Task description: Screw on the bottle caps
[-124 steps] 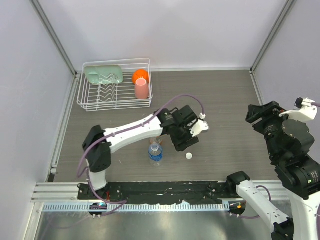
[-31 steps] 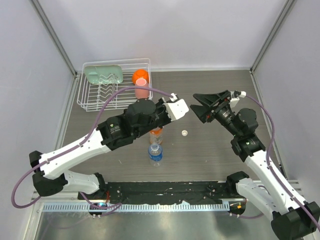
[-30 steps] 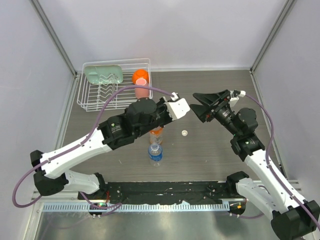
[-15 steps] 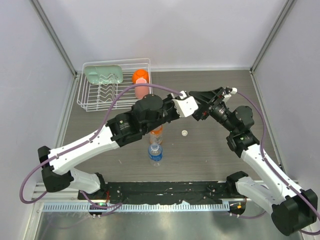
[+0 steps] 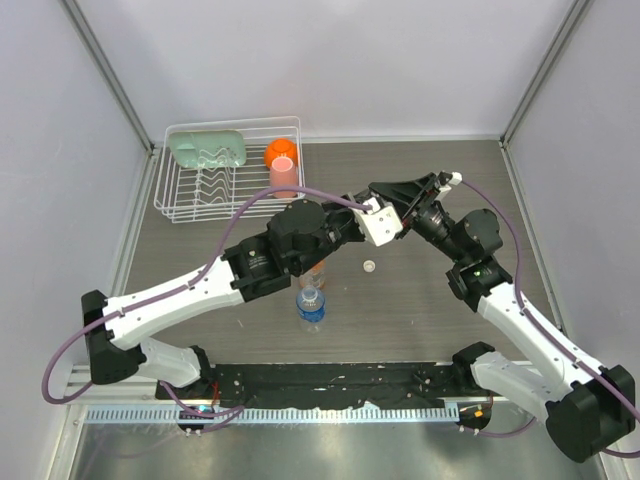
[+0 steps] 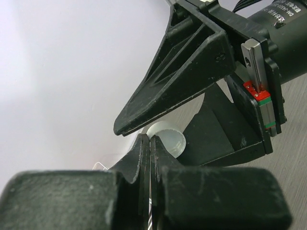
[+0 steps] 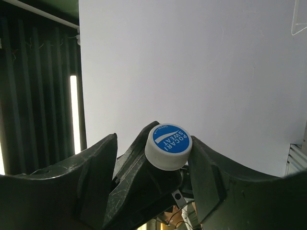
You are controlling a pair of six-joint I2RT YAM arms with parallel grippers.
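A wire rack (image 5: 180, 200) on the tabletop (image 5: 430, 170) holds a green dish (image 5: 207, 149), an orange cup (image 5: 281, 152) and (just beside it) a pink cup (image 5: 284, 177).

One fixed camera looks down on the whole worktop (image 5: 480, 160). Two wrist cameras face each other, close either side of the blue-topped cap (image 7: 168, 146), which both show.

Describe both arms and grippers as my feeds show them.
The left arm and right arm have white links, black joints and a looping purple cable each. The left gripper has black fingers tapering to thin tips. The right gripper has black ribbed triangular fingers and a red-and-green tab on its rail.
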